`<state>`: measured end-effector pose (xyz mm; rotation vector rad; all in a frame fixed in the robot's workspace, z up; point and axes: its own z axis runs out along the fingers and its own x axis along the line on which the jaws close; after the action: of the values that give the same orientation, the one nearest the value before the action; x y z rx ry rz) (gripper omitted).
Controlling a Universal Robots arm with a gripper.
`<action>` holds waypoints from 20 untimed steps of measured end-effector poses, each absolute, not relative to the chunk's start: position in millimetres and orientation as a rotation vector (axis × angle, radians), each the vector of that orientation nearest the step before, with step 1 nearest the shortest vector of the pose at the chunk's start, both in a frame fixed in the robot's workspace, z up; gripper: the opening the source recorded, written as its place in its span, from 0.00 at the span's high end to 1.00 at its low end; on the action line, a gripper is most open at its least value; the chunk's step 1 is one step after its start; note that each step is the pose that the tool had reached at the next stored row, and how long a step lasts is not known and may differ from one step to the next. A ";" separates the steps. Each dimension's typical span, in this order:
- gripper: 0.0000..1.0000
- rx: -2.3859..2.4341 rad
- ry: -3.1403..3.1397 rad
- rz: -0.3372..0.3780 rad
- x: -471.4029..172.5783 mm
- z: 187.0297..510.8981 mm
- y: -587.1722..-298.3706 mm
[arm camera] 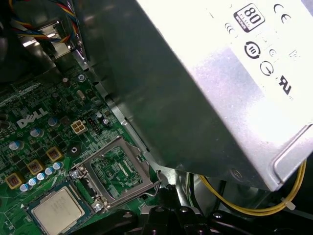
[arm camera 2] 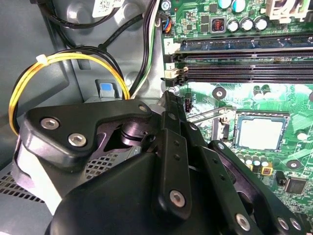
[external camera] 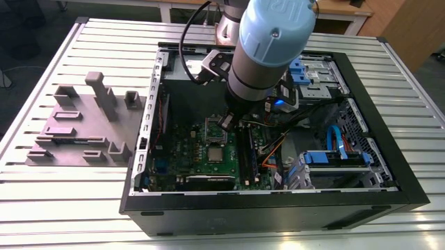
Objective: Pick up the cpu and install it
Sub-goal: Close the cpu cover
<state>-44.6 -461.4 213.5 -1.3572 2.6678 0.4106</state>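
CPU [arm camera 2: 258, 133] sits flat in its socket [arm camera 2: 236, 128] on the green motherboard [arm camera 2: 293, 105], silvery top up, seated inside the frame in both wrist views; in the first wrist view it lies at [arm camera: 57, 209]. Beside it the socket's hinged load plate [arm camera: 120, 171] stands swung open, its window showing board behind, so the chip looks placed but not clamped. In the exterior view the chip [external camera: 214, 154] lies at about 6 o'clock from the gripper [external camera: 228, 123], which hangs just above the board near the socket's retention parts. The fingers are together, with nothing between them.

Around this, two long memory slots [arm camera 2: 244, 73] run alongside the socket, a yellow cable [arm camera 2: 58, 61] loops near the gripper, and the grey power supply [arm camera: 205, 98] crowds close overhead, all inside the open computer case [external camera: 278, 208] on the slatted bench [external camera: 70, 208].

Risk, as a judgement: with the plate still up, any sideways brush from the gripper could nudge the chip off its seat and bend socket pins. The tight clearance also invites snagging the yellow cable.
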 end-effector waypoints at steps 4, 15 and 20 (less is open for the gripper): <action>0.90 -1.358 2.670 0.406 -44.6 215.0 -461.4; 0.90 -1.367 2.688 0.364 -44.6 215.9 -461.4; 0.90 -1.370 2.694 0.352 -44.6 218.7 -461.5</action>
<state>-44.6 -461.5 218.7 -1.3697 2.6940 0.3517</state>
